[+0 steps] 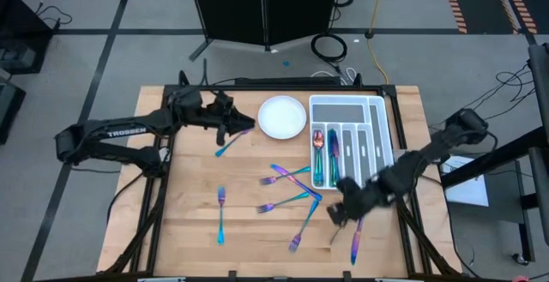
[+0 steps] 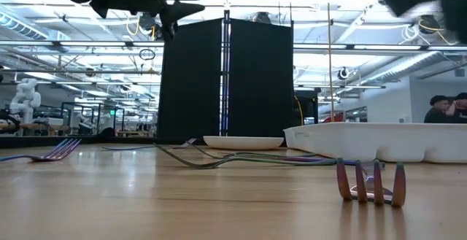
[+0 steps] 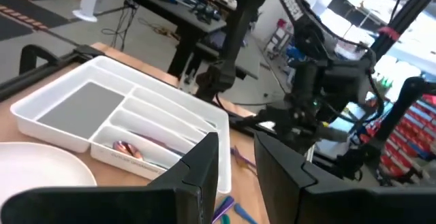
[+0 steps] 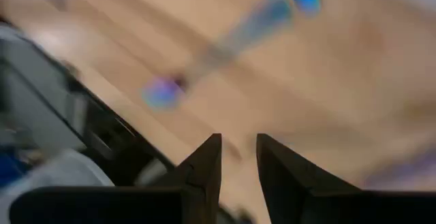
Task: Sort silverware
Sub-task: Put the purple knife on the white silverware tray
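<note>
Several iridescent pieces of silverware lie flat on the wooden table: a fork (image 1: 220, 213), a crossed cluster (image 1: 292, 188), a fork (image 1: 300, 231) and one teal piece (image 1: 230, 143) near the plate. Two spoons (image 1: 319, 145) lie in the white tray (image 1: 352, 132). My left gripper (image 1: 240, 121) hovers high above the teal piece beside the white plate (image 1: 283, 117), pointing level, fingers (image 3: 204, 176) slightly apart with nothing between them. My right gripper (image 1: 337, 216) hangs above the table's near right part, next to a purple-blue piece (image 1: 354, 241), slightly open (image 4: 238, 176) and empty.
The round plate (image 2: 244, 142) and the tray (image 2: 379, 141) stand at the far middle and far right. A fork's tines (image 2: 368, 182) lie close to the near edge, another fork (image 2: 51, 152) at the left. Bare wood shows at the near left.
</note>
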